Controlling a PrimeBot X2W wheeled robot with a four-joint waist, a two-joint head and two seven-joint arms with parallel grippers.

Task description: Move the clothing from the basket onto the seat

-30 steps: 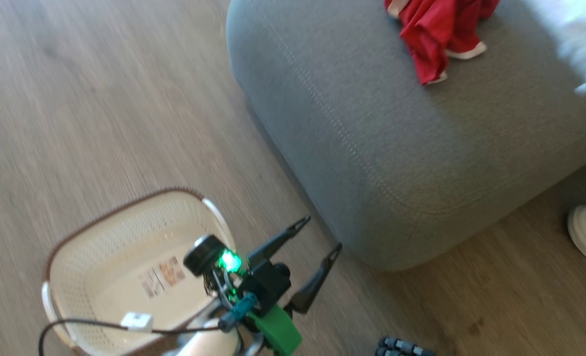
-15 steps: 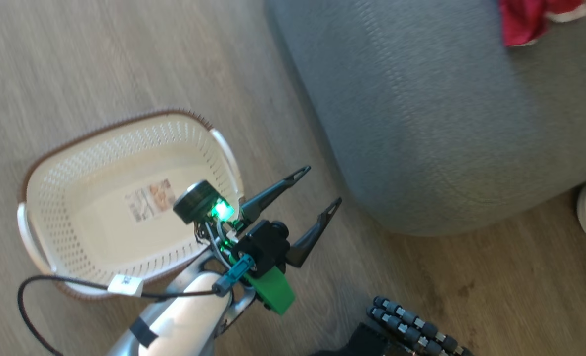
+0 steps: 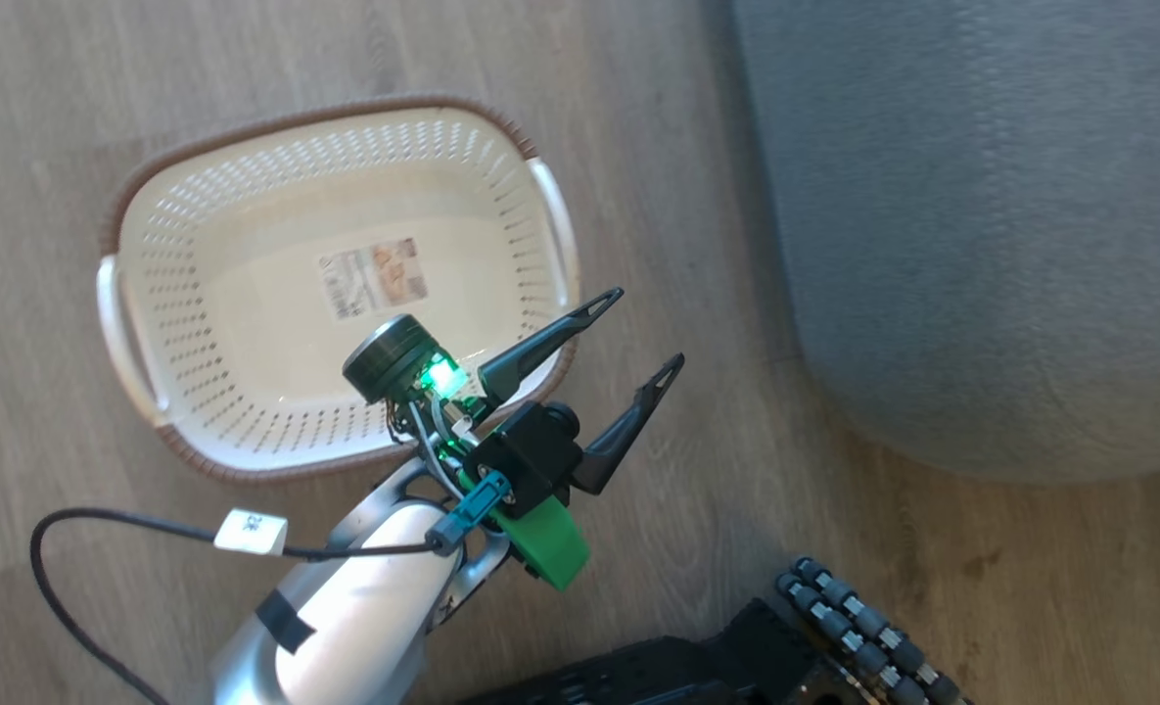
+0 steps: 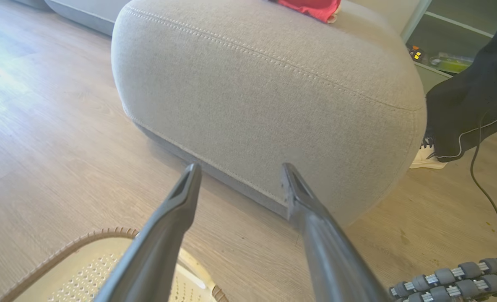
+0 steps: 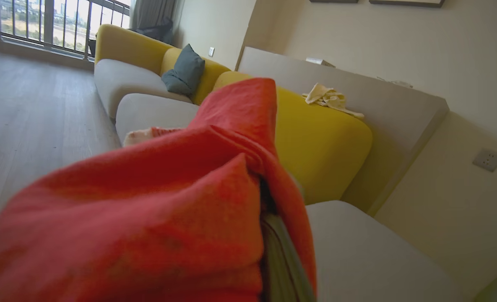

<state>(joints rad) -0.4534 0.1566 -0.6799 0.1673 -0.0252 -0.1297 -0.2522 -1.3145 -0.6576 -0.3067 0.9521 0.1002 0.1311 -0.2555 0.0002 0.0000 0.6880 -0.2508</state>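
Our left gripper (image 3: 648,326) holds its two dark fingers spread wide, with nothing between them. Just beneath its wrist and its left finger lies the basket (image 3: 345,103). That finger crosses the brown rim in the head view, and behind the fingertips a paper label (image 3: 374,279) lies on the basket's floor. Below the tips there is bare wooden floor (image 4: 42,138). Straight ahead of them, apart from both fingers, rises the rounded side of the seat (image 4: 273,92) with its pale stitched seam. Far beyond the tips, on top of that seat, a second red garment (image 4: 311,6) rests at the edge of the wrist view. Off to the gripper's right stand a person's dark trouser leg (image 4: 470,109) and a white shoe (image 4: 428,157), beside the seat's corner.

Our right gripper (image 5: 279,247) is closed on a red garment (image 5: 168,209). The cloth is bunched over its fingers and hides the tips from us. Past the cloth, ahead of this gripper, we see a yellow backrest (image 5: 323,138).
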